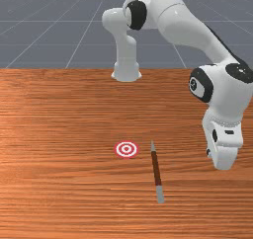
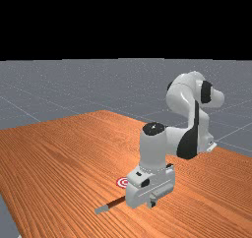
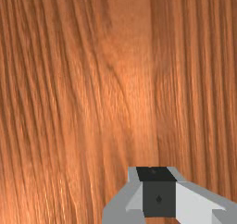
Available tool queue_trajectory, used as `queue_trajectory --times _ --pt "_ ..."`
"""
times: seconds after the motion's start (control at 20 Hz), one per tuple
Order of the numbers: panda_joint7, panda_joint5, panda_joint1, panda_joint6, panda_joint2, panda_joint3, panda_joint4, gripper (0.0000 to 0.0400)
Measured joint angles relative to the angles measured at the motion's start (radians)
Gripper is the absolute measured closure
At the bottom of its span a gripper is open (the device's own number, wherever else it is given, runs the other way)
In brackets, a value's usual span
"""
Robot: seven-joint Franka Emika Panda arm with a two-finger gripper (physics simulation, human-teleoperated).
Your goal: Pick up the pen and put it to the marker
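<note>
The pen (image 1: 156,170) lies flat on the wood in the front view, brown with a grey pointed tip and a pale grey end. Left of its tip is the marker, a red and white ringed disc (image 1: 126,149), apart from it. My gripper (image 1: 223,155) hangs over the table at the front view's right, well clear of the pen. In the far view the gripper (image 2: 153,201) hides part of the pen (image 2: 115,202). The wrist view has my gripper (image 3: 158,190) above bare wood.
The orange-brown table (image 1: 59,134) spreads around the pen and disc. At the table's back edge in the front view stands the arm's base (image 1: 126,70), and the arm (image 1: 190,30) arches from there toward the right.
</note>
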Motion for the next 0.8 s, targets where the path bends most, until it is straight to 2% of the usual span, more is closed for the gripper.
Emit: queue_trajectory --times 0.15,0.25,0.35,0.6,0.65,0.7,0.8 --pt "-0.013 0.0 -0.004 -0.011 0.006 0.002 0.013 0.04" --pt "-0.012 0.004 -0.004 -0.061 0.047 0.002 0.093 0.04" --pt "-0.008 -0.003 0.0 -0.062 0.061 -0.005 0.116 0.04" --pt "-0.049 -0.004 -0.013 -0.037 0.043 0.003 0.074 0.04" --pt "-0.035 0.005 -0.018 -0.073 0.058 0.003 0.107 0.04" --pt "-0.043 -0.001 -0.023 -0.026 0.028 0.0 0.046 0.04" --pt "-0.05 0.003 -0.034 -0.035 0.023 0.0 0.041 0.04"
